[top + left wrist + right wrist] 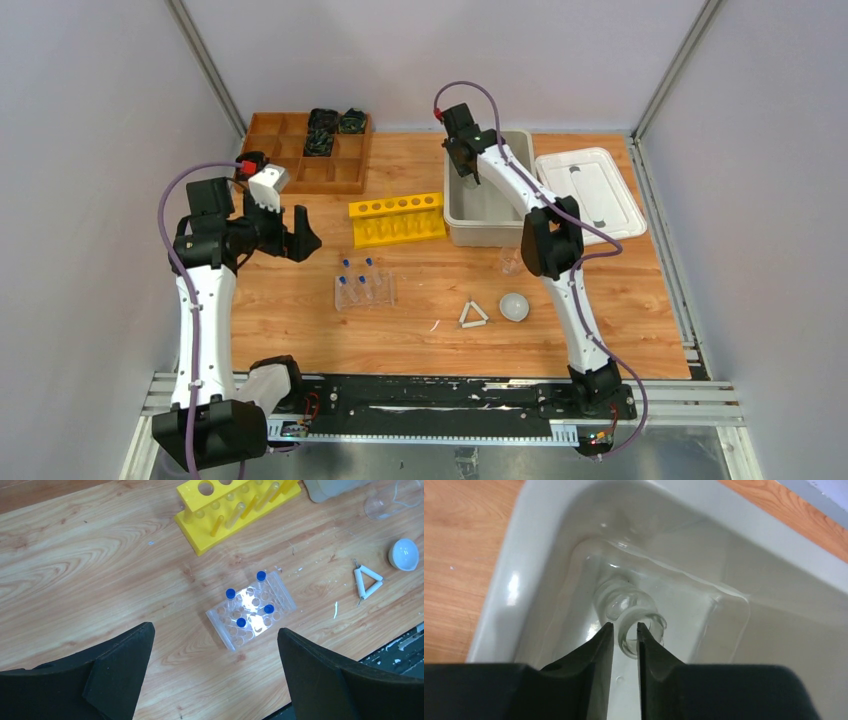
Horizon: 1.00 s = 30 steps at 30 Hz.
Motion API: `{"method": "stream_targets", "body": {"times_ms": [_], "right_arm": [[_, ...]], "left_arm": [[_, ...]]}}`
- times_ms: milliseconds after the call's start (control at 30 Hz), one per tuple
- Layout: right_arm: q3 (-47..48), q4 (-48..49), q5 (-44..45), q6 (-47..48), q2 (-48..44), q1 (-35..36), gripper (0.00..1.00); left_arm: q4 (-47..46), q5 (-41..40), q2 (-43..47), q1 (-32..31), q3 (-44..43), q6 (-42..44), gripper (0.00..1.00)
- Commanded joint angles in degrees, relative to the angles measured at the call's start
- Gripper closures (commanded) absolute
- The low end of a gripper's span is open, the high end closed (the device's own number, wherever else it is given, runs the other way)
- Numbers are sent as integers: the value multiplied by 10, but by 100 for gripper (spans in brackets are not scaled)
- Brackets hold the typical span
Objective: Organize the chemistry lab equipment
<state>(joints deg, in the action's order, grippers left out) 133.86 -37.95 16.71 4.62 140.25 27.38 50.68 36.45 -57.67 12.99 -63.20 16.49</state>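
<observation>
wooden table [300, 335] seen from above, two robot arms bolted at its near edge. left gripper [215, 630] spread wide, holding nothing, hovering over the left half of the table. right arm stretched to the far side and reaching down into one grey tub [480, 222]. right gripper [624, 626] narrowed to a slit low in a corner of that tub, the rim of one clear glass beaker [631, 605] between its fingertips; cannot tell whether the pads press on the glass. one white lid [600, 180] lying flat just right of the tub. one wooden compartment tray [290, 160] at the far left, black items [322, 130] in its back compartments. one yellow six-hole rack [397, 222] between tray and tub. one clear plastic tube rack [252, 611] near mid-table, in front of the yellow one. a second beaker [395, 500] standing on the wood just in front of the tub, close beside the right arm's elbow in the top view. to the right of the clear rack, one white round dish [404, 554] and one white triangle frame [370, 573], near each other but not touching. four blue-capped tubes [230, 594] upright in the clear rack, spaced apart. one tiny white sliver [336, 610] on the wood between rack and triangle.
</observation>
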Motion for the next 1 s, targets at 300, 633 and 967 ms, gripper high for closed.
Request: {"method": "stream_targets", "body": {"times_ms": [300,633,967], "right_arm": [[-17,58,-57,-24,-132,-6,51],[-331,75,-54,-102,-407,9,69],[-727,139,-32,-166,-692,98,59]], "left_arm": [[-11,23,11,-1,16,-16,0],[-11,17,23,-1,2,-24,0],[-8,17,46,-1,-4,-35,0]]}}
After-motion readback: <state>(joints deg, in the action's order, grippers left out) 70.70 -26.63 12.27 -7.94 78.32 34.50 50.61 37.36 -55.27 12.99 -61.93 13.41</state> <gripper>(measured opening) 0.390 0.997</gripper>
